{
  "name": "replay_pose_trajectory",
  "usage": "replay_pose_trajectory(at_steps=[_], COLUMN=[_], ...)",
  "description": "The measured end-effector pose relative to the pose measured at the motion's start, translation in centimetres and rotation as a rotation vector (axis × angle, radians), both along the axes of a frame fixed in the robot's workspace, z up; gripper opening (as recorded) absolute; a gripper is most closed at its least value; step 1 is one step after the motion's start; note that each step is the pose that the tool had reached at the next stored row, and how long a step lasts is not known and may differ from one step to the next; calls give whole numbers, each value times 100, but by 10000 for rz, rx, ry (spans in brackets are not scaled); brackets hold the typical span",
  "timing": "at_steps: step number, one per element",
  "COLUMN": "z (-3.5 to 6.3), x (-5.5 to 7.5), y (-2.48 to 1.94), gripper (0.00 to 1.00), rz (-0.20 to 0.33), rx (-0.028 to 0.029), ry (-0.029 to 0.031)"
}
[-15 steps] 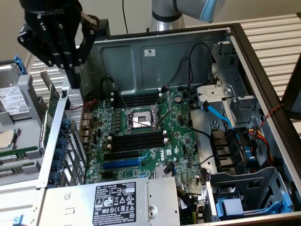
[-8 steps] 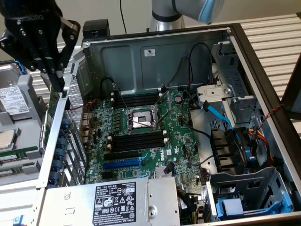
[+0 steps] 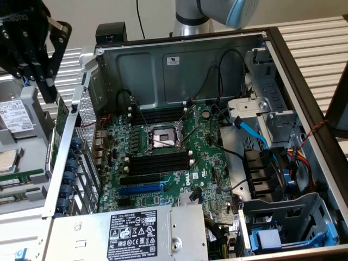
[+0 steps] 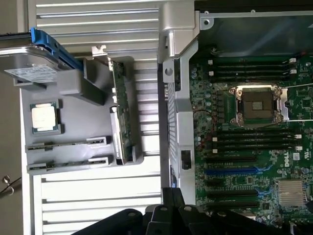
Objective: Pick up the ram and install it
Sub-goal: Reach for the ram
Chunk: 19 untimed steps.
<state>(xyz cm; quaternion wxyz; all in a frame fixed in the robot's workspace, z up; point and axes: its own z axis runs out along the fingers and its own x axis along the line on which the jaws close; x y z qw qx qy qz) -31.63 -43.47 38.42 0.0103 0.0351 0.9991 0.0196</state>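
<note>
**Clenched tool over the parts tray: little finger room around the ram**

See the tool [image 3: 50, 89] high over the grey tray [image 4: 83, 122] on the slatted tabletop [image 4: 88, 19], clenched and gripping nothing. Find the ram [image 4: 66, 143] on edge in a tray groove, outside the computer case [image 3: 179, 73], with a second stick [image 4: 68, 163] just beside it in the next groove. Cannot tell the intended 1 of the 2.

Risks, as a judgement: expect a knock on the stick's top edge from any descent with fingers clenched, enough to tip or chip it. Expect a crowded grasp too, with the second stick close on 1 side and the processor [image 4: 45, 117] near on the other. Beware the green card [image 4: 121, 112] standing on edge across the sticks' ends, between them and the case wall; likely snagged by a low sideways carry.

Room: open above the tray and above the case rim, so treat height as the safe margin. Inside the case, black slots [image 4: 254, 139] close on both sides of the socket [image 4: 257, 105]; blue cable [image 3: 251, 133] well off toward the exterior view's right. Fear bent contacts from any misaligned seating there.
</note>
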Motion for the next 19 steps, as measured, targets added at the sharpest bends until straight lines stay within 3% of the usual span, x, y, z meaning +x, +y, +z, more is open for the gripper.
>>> replay_pose_trajectory(at_steps=[8,14,19], z=[-32,-66,-75], x=[-361,-603,-809], y=[12,125,145], gripper=[11,11,11], rz=[1,0,0], rx=[-30,-127,-145], ry=[9,11,9])
